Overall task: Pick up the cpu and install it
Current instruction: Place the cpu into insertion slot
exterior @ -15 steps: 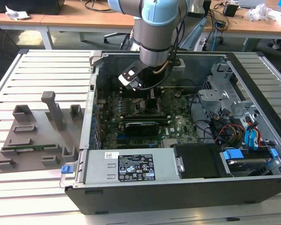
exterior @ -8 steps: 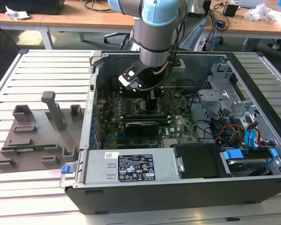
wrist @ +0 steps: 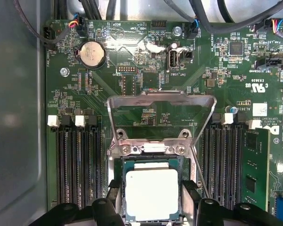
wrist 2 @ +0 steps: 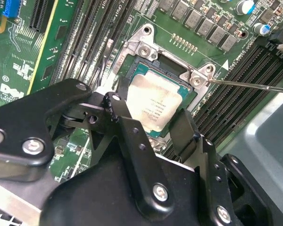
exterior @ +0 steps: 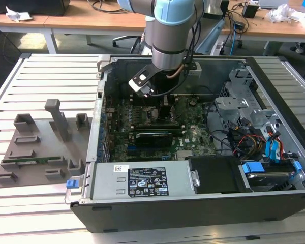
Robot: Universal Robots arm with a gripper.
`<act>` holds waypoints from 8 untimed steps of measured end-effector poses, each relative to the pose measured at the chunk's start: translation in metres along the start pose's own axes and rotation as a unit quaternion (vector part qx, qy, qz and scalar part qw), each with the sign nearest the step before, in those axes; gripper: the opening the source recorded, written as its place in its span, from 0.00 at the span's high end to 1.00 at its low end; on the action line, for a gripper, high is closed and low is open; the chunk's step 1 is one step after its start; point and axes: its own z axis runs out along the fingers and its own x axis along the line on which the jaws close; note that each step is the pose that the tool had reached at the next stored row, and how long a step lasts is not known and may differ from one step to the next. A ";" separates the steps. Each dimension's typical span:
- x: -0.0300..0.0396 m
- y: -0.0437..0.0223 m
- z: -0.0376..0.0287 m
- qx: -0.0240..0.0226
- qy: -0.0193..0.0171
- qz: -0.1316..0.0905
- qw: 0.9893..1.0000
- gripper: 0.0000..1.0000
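The cpu [wrist: 152, 194] lies flat in the socket [wrist: 151, 149]. It is a pale silver square with a thin green rim. In the second wrist view its top carries faint dark print, too small to read. The metal lid [wrist: 160, 101] of the socket stands raised. The gripper [wrist 2: 151, 110] straddles the cpu; if it grips or is loose, I cannot tell.

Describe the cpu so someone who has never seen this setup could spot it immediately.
Look inside the open computer case at the green motherboard. Between its two banks of long black slots, beside a raised metal frame, sits the socket. The cpu is the flat chip in it, the only square with a plain silver-grey top.
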 end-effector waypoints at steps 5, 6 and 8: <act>-0.0001 0.0000 -0.0022 0.000 0.000 0.013 1.000 0.47; -0.0025 -0.0001 -0.0019 0.000 0.000 0.015 1.000 0.47; -0.0022 -0.0001 -0.0001 0.001 0.001 0.014 1.000 0.47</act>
